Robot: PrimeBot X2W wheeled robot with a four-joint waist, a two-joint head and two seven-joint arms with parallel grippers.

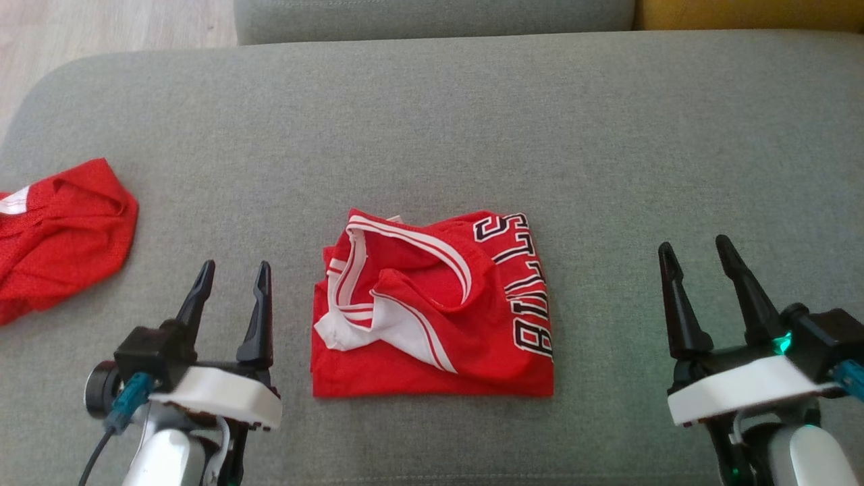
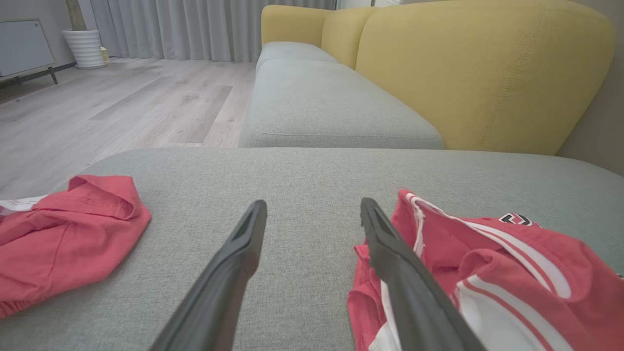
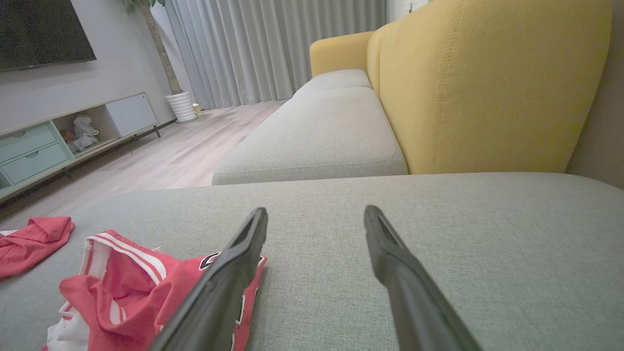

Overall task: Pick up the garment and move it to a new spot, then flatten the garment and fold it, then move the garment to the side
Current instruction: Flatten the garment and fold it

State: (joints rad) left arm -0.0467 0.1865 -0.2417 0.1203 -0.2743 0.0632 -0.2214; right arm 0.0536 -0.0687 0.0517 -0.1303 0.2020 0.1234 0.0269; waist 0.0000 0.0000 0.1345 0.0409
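Two wide, empty pincers, the left pincer [image 1: 235, 266] and the right pincer [image 1: 694, 243], were seen flanking the folded garment [image 1: 432, 317] near the front edge of the cushion [image 1: 432, 121]; the fold could be undone if one layer were pinched.

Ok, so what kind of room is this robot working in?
Most likely a home living room: a grey-seated sofa with a yellow back, a low cabinet with pale green drawers under a dark wall-mounted screen, and long grey curtains.
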